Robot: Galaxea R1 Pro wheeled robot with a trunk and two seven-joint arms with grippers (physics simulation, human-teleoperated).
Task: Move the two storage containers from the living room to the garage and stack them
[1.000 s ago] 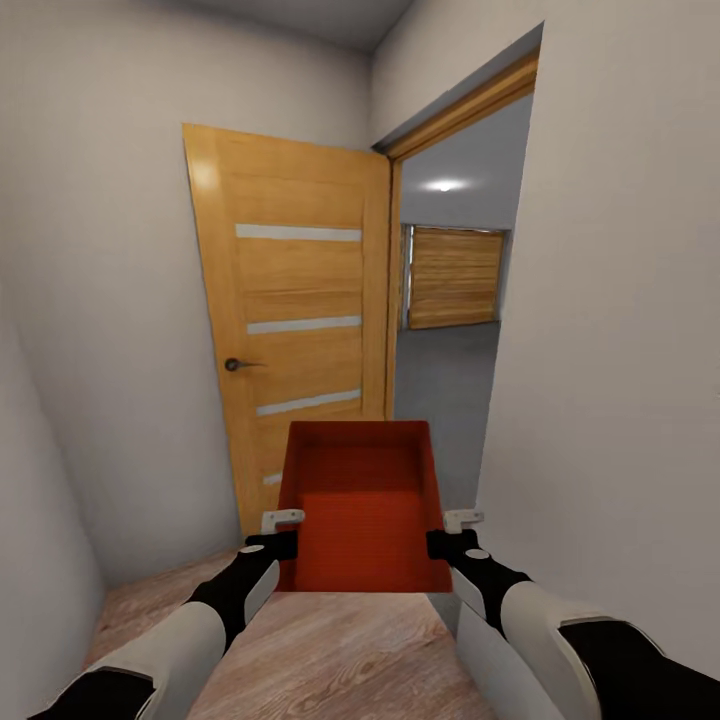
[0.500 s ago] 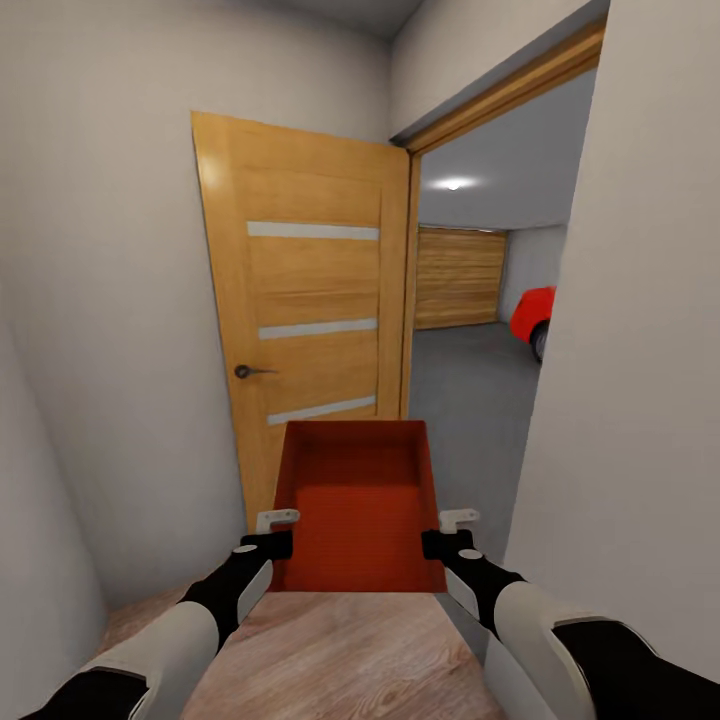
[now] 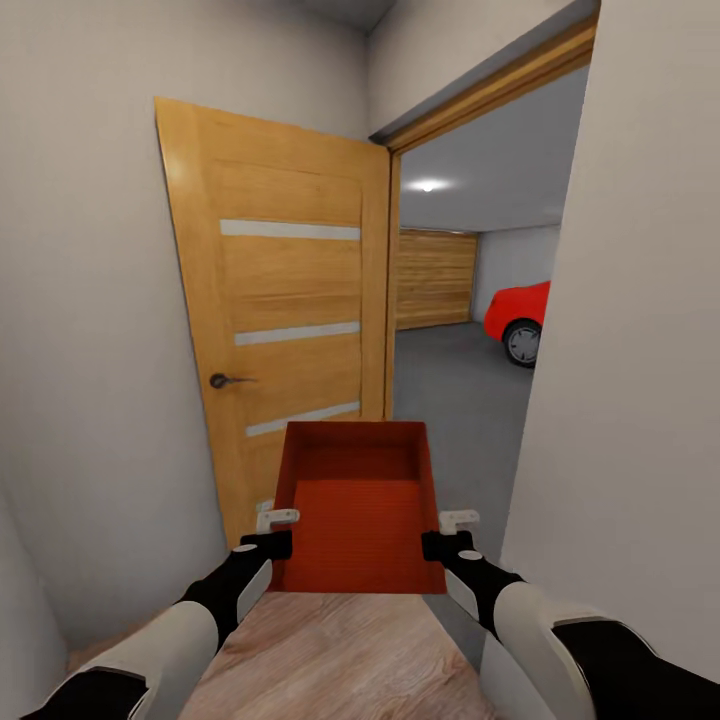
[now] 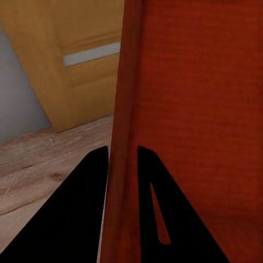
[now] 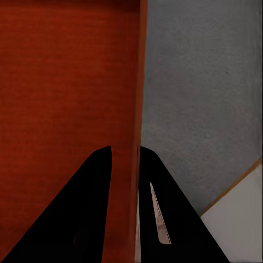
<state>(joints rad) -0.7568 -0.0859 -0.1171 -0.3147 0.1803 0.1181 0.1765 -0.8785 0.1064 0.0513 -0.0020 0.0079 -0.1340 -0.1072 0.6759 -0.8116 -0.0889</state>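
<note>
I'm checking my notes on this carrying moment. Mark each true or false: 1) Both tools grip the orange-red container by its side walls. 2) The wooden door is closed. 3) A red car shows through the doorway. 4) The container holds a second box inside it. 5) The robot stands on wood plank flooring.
1) True: the left tool and the right tool each clamp a side wall of the storage container.
2) False: the wooden door stands open.
3) True: a red car is on the dark grey floor.
4) False: the container is empty.
5) True: wood plank flooring lies below the arms.
</note>
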